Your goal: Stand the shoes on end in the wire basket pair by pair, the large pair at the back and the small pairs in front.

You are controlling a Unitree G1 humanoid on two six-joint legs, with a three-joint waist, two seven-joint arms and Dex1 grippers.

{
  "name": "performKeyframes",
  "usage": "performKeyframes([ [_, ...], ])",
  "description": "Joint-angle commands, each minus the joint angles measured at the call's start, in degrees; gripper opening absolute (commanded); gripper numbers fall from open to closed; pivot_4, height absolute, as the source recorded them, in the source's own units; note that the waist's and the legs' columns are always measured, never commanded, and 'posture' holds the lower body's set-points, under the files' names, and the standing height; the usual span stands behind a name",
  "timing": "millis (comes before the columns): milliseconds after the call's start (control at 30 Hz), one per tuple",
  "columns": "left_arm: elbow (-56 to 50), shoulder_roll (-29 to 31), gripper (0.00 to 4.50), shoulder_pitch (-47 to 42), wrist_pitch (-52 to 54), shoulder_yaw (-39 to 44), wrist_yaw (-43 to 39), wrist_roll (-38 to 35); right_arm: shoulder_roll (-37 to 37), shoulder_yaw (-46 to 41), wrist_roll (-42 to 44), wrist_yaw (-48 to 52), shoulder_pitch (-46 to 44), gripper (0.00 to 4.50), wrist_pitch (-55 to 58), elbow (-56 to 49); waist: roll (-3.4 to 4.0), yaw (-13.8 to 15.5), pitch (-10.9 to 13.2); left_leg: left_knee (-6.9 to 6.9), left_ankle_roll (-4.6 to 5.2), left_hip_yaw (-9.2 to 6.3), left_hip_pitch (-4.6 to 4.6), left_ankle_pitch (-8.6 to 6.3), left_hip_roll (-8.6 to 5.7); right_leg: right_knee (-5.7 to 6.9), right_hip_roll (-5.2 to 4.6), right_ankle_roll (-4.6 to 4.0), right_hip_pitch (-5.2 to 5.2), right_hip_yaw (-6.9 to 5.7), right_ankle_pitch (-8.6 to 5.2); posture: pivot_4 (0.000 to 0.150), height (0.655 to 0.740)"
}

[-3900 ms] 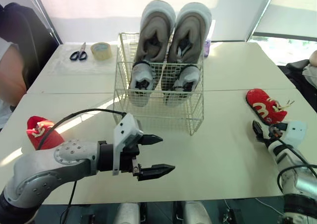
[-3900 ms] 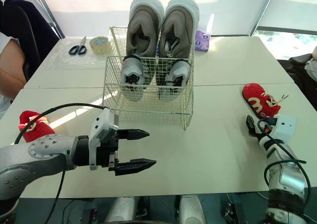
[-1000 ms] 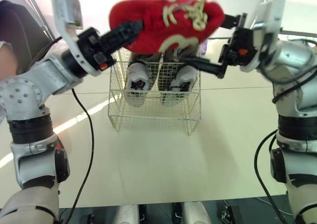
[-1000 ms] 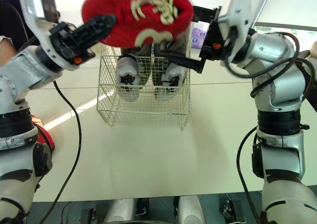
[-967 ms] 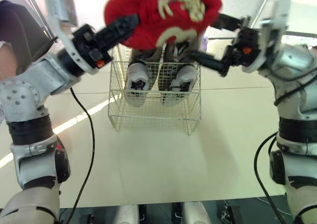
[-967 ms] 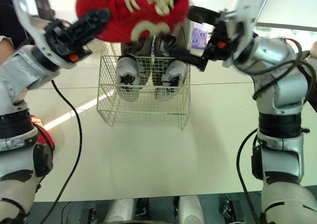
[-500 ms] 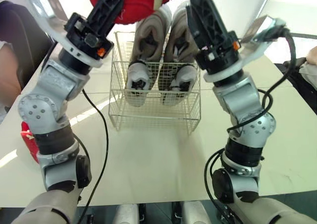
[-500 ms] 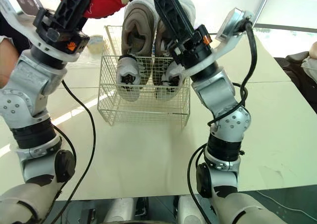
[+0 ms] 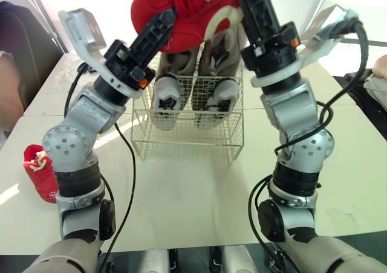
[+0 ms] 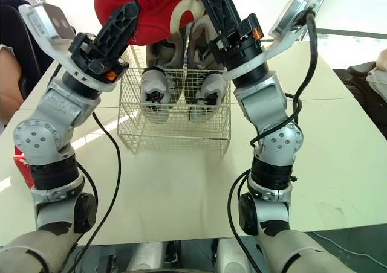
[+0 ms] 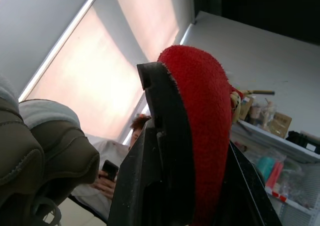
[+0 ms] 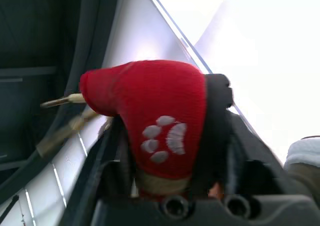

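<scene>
I note the grey pair (image 9: 193,86) on end at the back of the wire basket (image 9: 187,145), a red shoe (image 9: 187,16) above the basket pinched in the fingers of left gripper (image 9: 158,28) and right gripper (image 9: 254,1), and a second red shoe (image 9: 39,173) on the desk (image 9: 199,194) left of the basket, not yet placed.

held shoe (image 9: 181,19) above basket (image 9: 187,145), large pair (image 9: 168,96) inside

Four grey shoes (image 9: 168,98) (image 9: 219,98), two red shoes (image 9: 187,13) (image 9: 39,171)
</scene>
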Motion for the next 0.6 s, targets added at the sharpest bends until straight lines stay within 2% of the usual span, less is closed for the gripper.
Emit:
performKeyframes([
  [33, -1.7, 4.8, 0.79, 1.9, 2.5, -2.0, -3.1, 4.5, -2.0, -0.1, 0.9, 2.2, -3.5, 1.19, -0.1, -1.5, 0.0, 0.0, 0.0, 0.0, 0.01, 0.0, 0.0, 0.0, 0.0, 0.0, 0.0, 0.0, 0.0, 0.0, 0.0, 0.15, 0.74],
  [67, -2.8, 8.8, 1.35, 3.0, 4.7, -3.4, -5.3, 7.1, -4.0, -0.7, 0.9, 3.3, -4.4, 1.19, 0.4, -0.8, 0.01, -0.2, 0.0, 0.0, 0.01, 0.0, 0.0, -0.01, 0.0, 0.01, 0.0, 0.0, -0.01, 0.0, 0.0, 0.15, 0.74],
  [100, -3.6, 11.6, 1.72, 3.8, 6.0, -4.5, -6.8, 8.9, -5.5, -1.1, 0.9, 4.1, -5.1, 1.19, 0.8, -0.3, 0.02, -0.2, 0.0, -0.01, 0.01, 0.01, -0.01, -0.01, 0.0, 0.01, 0.01, 0.0, -0.04, 0.0, 0.0, 0.15, 0.74],
  [167, -6.4, 21.8, 2.71, 8.0, 8.0, -6.8, -12.8, 16.0, -15.0, -2.8, 0.1, 11.7, -7.0, 1.19, 4.0, 3.0, 0.02, -0.3, 0.0, -0.06, 0.03, 0.04, -0.03, -0.02, -0.01, 0.0, 0.01, -0.01, -0.11, 0.01, -0.01, 0.15, 0.74],
  [233, -8.7, 27.9, 2.71, 11.5, 8.2, -7.3, -17.8, 19.3, -22.3, -3.3, -0.8, 18.3, -7.6, 1.19, 6.3, 5.8, 0.1, 0.0, 0.1, -0.17, 0.12, 0.13, -0.1, -0.07, -0.04, -0.02, -0.02, -0.02, -0.25, 0.09, -0.01, 0.15, 0.74],
  [333, -14.3, 35.5, 2.71, 16.4, 11.3, -3.3, -23.0, 16.7, -39.6, 0.6, -8.8, 37.8, -6.4, 1.19, 10.1, 11.5, 0.03, 0.3, 0.1, -0.15, 0.29, 0.07, -0.32, -0.19, 0.02, -0.11, -0.01, -0.03, -0.39, 0.02, -0.03, 0.15, 0.74],
  [367, -15.5, 37.0, 2.71, 17.3, 11.8, -2.5, -23.8, 16.3, -43.0, 1.9, -10.8, 42.1, -6.2, 1.19, 10.3, 12.6, 0.02, 0.2, 0.1, -0.11, 0.33, 0.06, -0.55, -0.21, 0.0, -0.14, -0.06, -0.09, -0.57, 0.01, -0.07, 0.15, 0.74],
  [500, -18.7, 41.2, 2.71, 19.2, 13.3, 0.0, -24.7, 14.8, -48.1, 6.7, -18.3, 52.9, -5.5, 1.19, 8.0, 15.1, 0.06, -0.3, 0.1, -0.08, 0.37, 0.13, -0.58, -0.24, -0.01, -0.25, -0.11, -0.17, -0.57, 0.02, -0.11, 0.15, 0.74],
  [600, -19.2, 41.4, 2.71, 19.4, 14.4, 0.9, -23.0, 12.6, -48.2, 8.8, -23.6, 56.7, -3.7, 1.19, 5.2, 16.2, 0.06, -0.1, 0.1, -0.09, 0.32, 0.09, -0.55, -0.21, 0.06, -0.16, -0.02, -0.03, -0.61, 0.02, -0.03, 0.15, 0.74],
])
